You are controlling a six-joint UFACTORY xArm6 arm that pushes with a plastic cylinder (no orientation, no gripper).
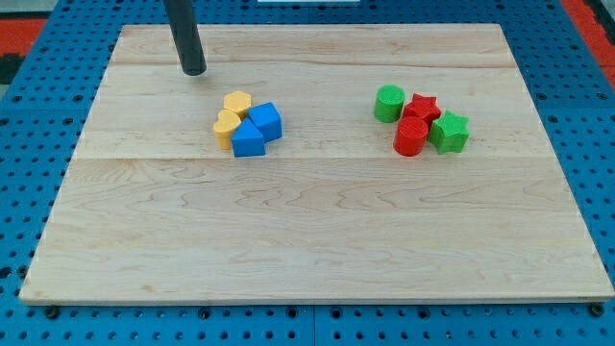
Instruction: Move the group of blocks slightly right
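Note:
My tip [194, 70] rests on the wooden board [307, 221] near the view's top left, apart from all blocks. Below and right of it sits a tight group: two yellow rounded blocks, one at the top [237, 101] and one at the left [228, 125], a blue cube [265, 121] and a blue block with a pointed top [248, 140]. At the view's right sits a second group: a green cylinder [389, 103], a red star [421, 108], a red cylinder [410, 136] and a green star [450, 132].
The board lies on a blue pegboard surface [29, 192] that shows on all sides. A red area [24, 34] shows at the view's top corners.

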